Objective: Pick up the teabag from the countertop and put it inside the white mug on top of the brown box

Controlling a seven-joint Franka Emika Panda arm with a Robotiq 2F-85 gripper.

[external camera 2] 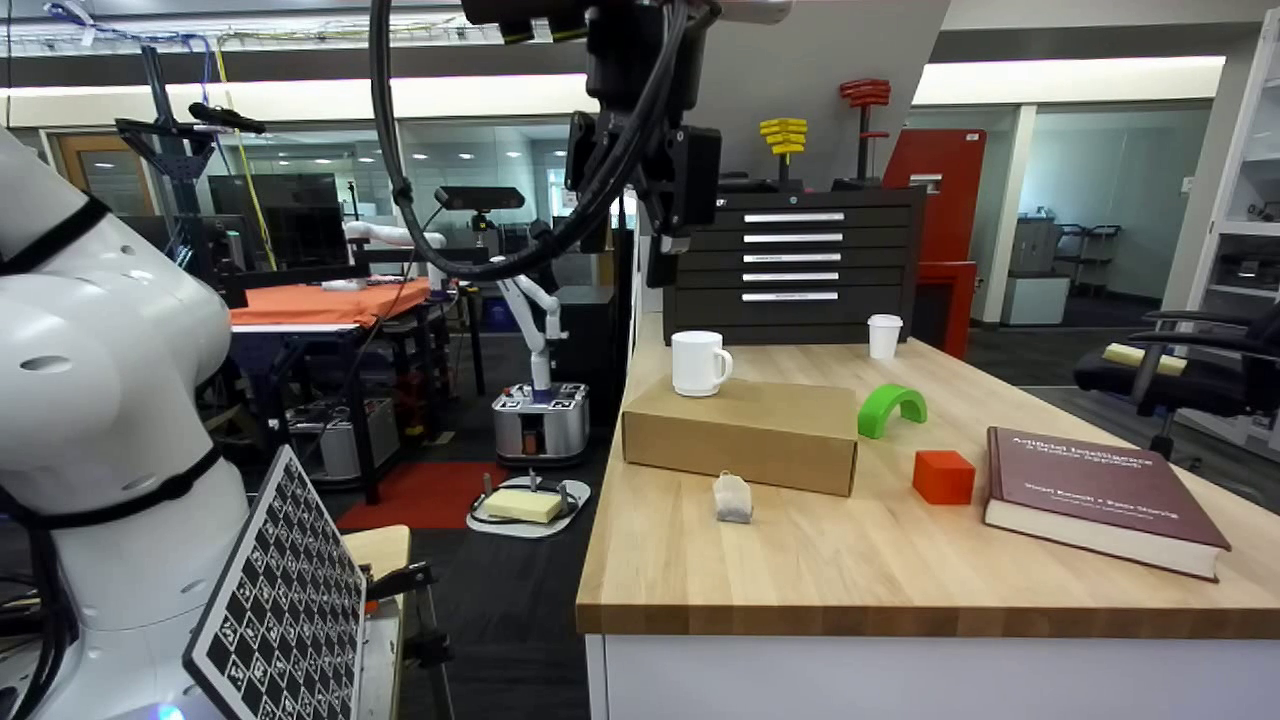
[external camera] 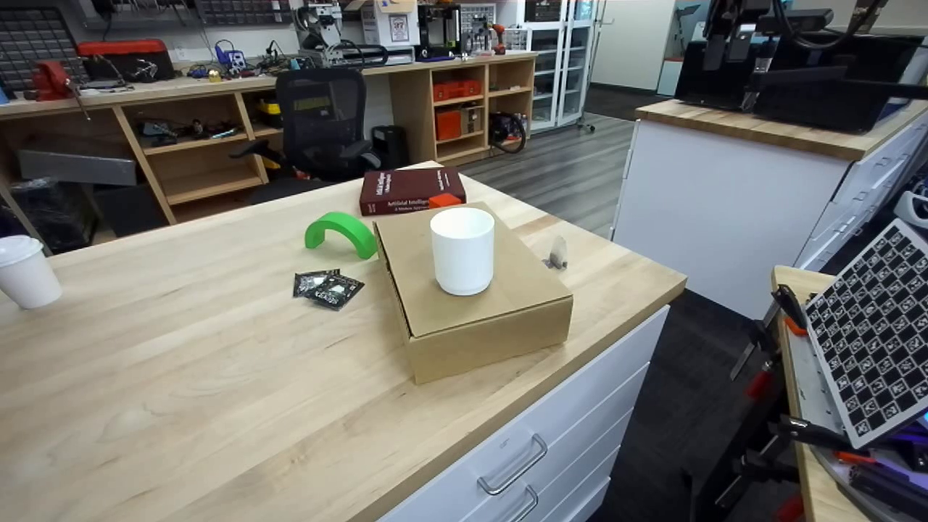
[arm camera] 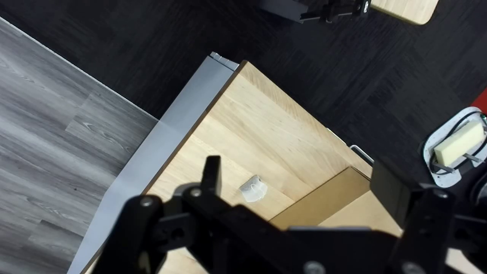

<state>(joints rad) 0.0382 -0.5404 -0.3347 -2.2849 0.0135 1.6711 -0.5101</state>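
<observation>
Spread wide and holding nothing, the black two-jawed claw [arm camera: 296,177] hangs high above the level of the large light-wood butcher-block countertop [external camera 2: 900,580]. Nearest in an exterior view, apart from the countertop, leans a flat black-and-white patterned board [external camera 2: 285,600]. On the wood, a thick dark-red hardback book [external camera 2: 1100,495] lies flat. Next is the small greyish-white pouch-shaped teabag [external camera 2: 733,498], upright on the countertop, near the low tan-brown cardboard box [external camera 2: 740,440] but apart from it. An orange-red cube [external camera 2: 943,477] sits between that box and the book. On the box's flat top, the plain white cylindrical mug [external camera 2: 693,363] stands upright, its handle showing. Past the box stands a bright green arch [external camera 2: 875,410]; whether the two touch, I cannot tell. Two flat black printed packets [external camera: 332,291] lie near the arch, one overlapping the other. Farther off are a tapered, lidded white cup [external camera 2: 884,338] and, at the countertop's far end, a black chest of drawers [external camera 2: 790,258].
</observation>
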